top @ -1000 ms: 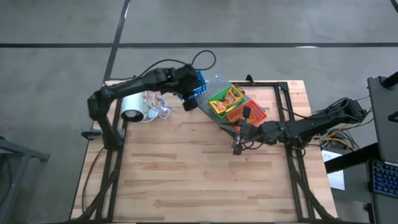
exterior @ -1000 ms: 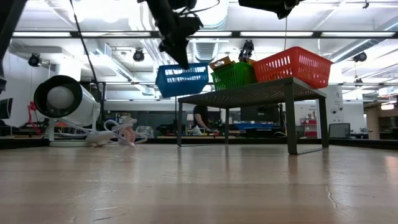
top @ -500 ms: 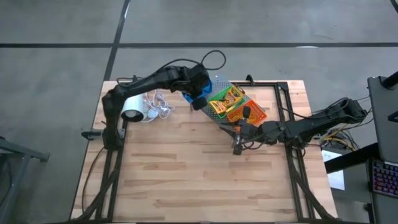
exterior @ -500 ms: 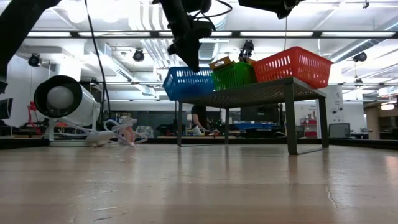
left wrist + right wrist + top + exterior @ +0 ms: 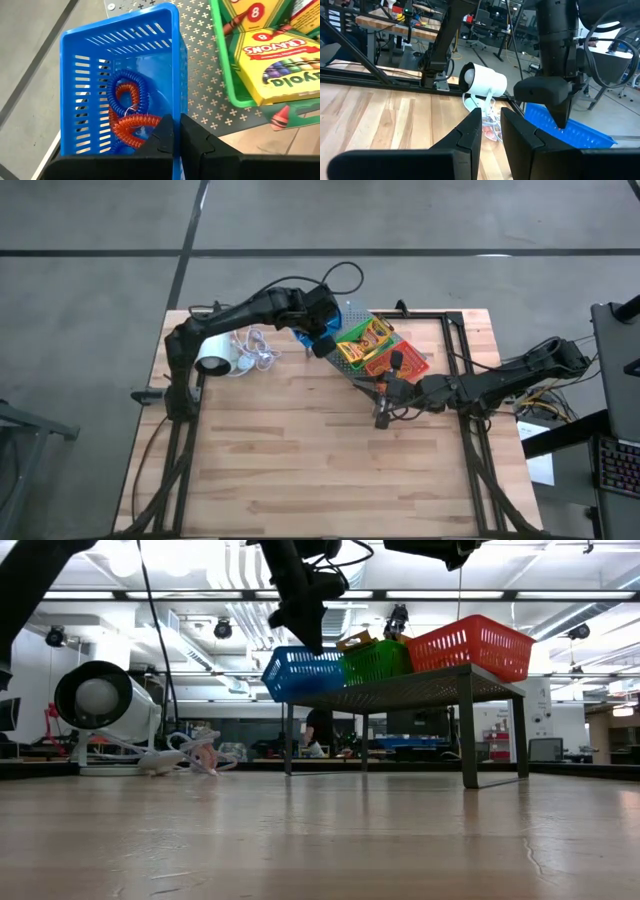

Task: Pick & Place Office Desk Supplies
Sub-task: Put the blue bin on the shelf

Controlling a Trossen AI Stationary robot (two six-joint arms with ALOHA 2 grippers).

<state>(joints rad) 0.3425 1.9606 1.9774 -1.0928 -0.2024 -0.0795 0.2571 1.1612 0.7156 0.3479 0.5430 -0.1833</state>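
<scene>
Blue plastic is the story right now: the left gripper (image 5: 175, 131) is pinched tight on the near wall of the blue bin (image 5: 120, 85), fingers either side of the rim, and that looks like a carrying grip that lets it set the bin down flat on the grey perforated rack (image 5: 210, 75) at the tabletop's far edge. In the low view the blue bin (image 5: 303, 673) sits at the rack's end, right beside the green bin (image 5: 375, 660), with the red-orange bin (image 5: 478, 645) beyond it, so my read is the row of three is being completed. Inside the blue bin lie the coiled blue ring band (image 5: 127, 95) and red ring band (image 5: 134, 127), tangled together. Crayon boxes lie in the green bin, packed loosely. The right gripper (image 5: 490, 132) waits well above the middle of the tabletop, fingers narrowly apart and holding nothing. Whether the blue bin's base is fully down on the rack is hard to tell; the arm covers it from above. The second crayon box (image 5: 385, 362) shows only partly from above. Near the far left corner sits the white lamp (image 5: 213, 352) with its cord, untouched.
</scene>
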